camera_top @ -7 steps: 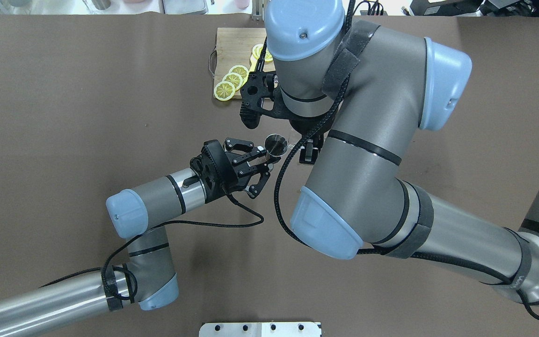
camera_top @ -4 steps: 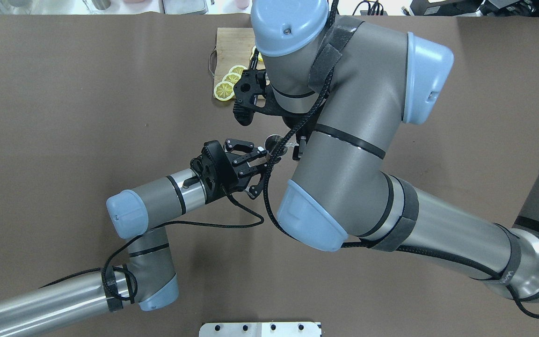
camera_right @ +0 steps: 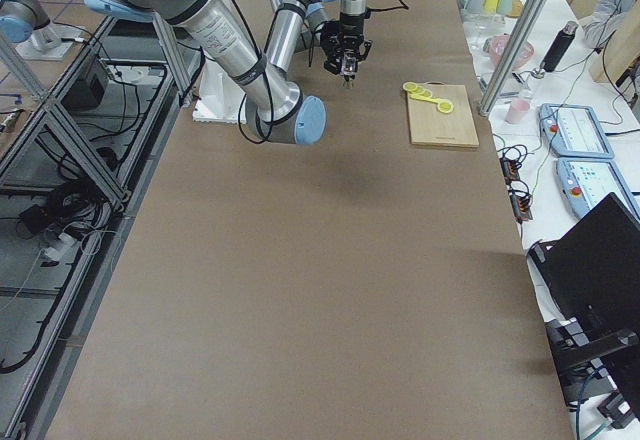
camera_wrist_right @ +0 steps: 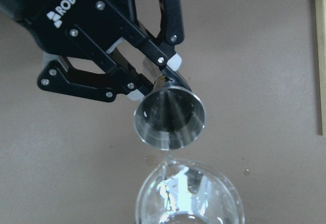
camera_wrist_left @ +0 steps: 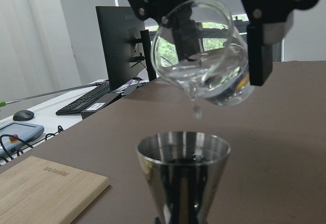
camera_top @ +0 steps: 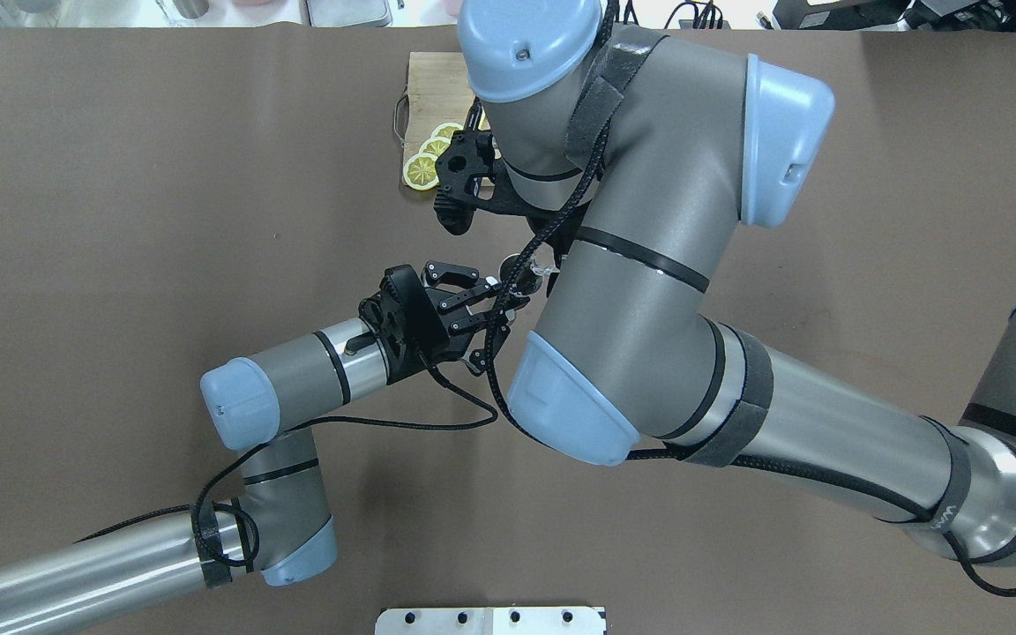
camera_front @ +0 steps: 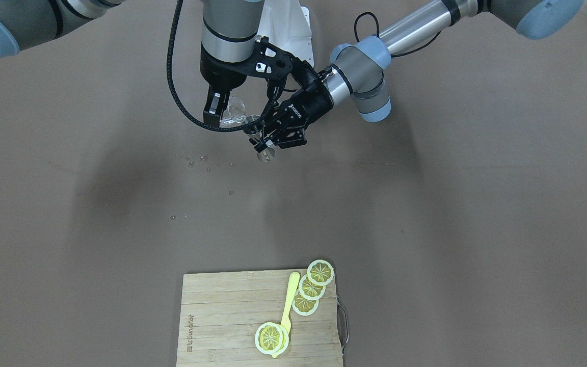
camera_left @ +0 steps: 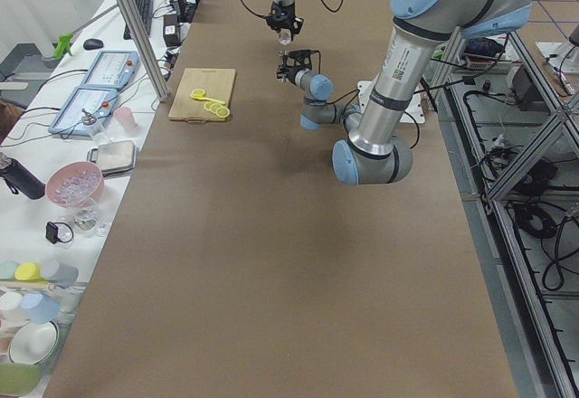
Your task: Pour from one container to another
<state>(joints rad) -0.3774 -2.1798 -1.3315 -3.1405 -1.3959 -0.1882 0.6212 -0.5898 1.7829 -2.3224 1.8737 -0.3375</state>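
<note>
My left gripper (camera_wrist_right: 155, 79) is shut on the waist of the shiny steel jigger (camera_wrist_right: 169, 119), holding it upright above the table. Just over its rim hangs the clear glass cup (camera_wrist_left: 204, 56), tilted with its pouring lip down and water inside. A drop (camera_wrist_left: 196, 113) falls from the lip toward the jigger (camera_wrist_left: 183, 178). My right gripper (camera_front: 226, 113) is shut on the glass cup (camera_front: 233, 112), one black finger (camera_wrist_left: 260, 46) on each side. In the overhead view the right arm hides the cup, and only a bit of the jigger (camera_top: 517, 265) shows.
Small water droplets (camera_front: 191, 163) lie on the brown table below the pour. A wooden cutting board (camera_front: 222, 316) with lemon slices (camera_front: 311, 288) and a yellow pick (camera_front: 288, 300) sits at the far side. Monitors and a keyboard stand beyond the table's end.
My right arm has swung leftward in the overhead view, now covering most of the jigger. The left arm and jigger have stayed still.
</note>
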